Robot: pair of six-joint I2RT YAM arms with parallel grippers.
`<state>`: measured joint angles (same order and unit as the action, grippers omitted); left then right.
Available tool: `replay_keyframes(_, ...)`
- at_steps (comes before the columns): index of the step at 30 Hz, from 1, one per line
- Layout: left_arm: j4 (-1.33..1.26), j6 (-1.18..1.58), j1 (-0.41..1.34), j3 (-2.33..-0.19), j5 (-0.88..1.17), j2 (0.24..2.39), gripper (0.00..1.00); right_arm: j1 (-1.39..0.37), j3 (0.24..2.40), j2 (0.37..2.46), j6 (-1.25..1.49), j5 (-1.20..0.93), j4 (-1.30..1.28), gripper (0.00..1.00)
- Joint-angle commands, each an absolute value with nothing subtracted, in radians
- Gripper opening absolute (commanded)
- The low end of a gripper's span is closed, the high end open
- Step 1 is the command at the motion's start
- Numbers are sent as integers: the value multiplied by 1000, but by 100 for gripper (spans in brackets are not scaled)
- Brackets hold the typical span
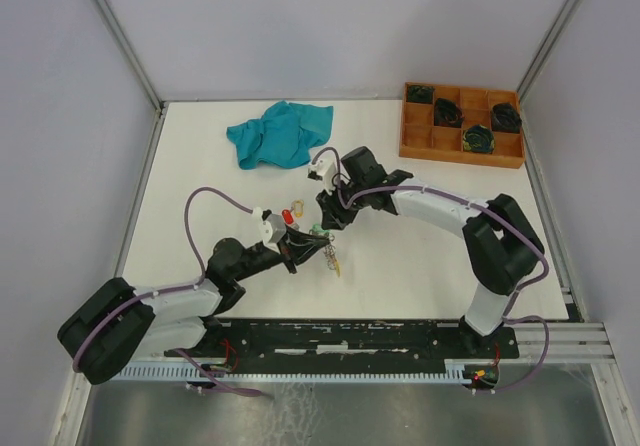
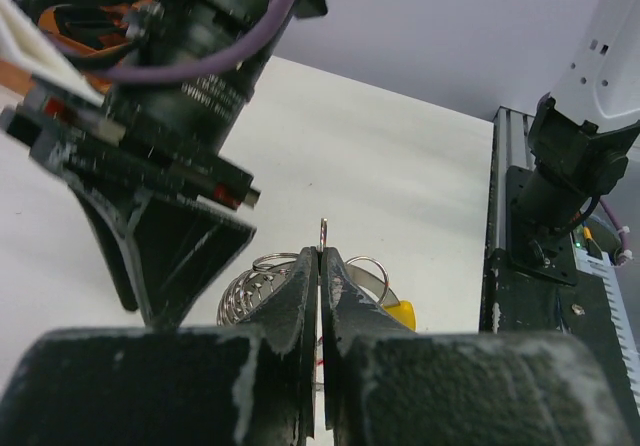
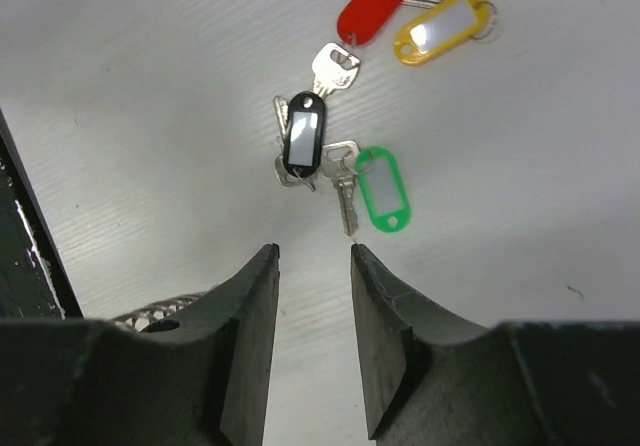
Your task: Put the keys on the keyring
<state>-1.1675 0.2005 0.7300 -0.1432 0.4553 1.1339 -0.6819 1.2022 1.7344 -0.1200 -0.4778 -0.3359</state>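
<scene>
Under the right gripper, fingers parted: silver keys tagged red, yellow, black, green; left gripper pinches thin keyring

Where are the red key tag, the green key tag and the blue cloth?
red key tag (image 3: 373, 3): right wrist view, middle of the red plastic.
green key tag (image 3: 384, 202): right wrist view, middle of the tag.
blue cloth (image 1: 275, 134): top view, middle of the crumpled fabric.

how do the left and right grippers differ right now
The left gripper is shut, pinching the thin wire of the keyring; the right gripper stands open and holds nothing. The left is at the ring; the right hangs above the keys lying on the table. Both are black.
</scene>
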Motion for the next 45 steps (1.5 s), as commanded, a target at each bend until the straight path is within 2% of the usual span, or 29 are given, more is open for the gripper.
replay_keyframes(1, -1192, 199, 736, -150, 477, 1097, 3, -729, 1232, 1802, -130, -558, -195, 42)
replay_keyframes(12, -1177, 206, 741, -155, 491, 1093, 3, -794, 1308, 1963, -206, -567, -192, 41)
replay_keyframes(29, -1178, 202, 741, -158, 488, 1104, 3, -815, 1289, 1977, -262, -405, -258, 39)
replay_keyframes(37, -1178, 201, 741, -161, 486, 1113, 3, -803, 1251, 1932, -283, -257, -355, 22)
replay_keyframes(45, -1179, 197, 741, -162, 480, 1118, 3, -715, 1150, 1824, -184, -257, -334, 8)
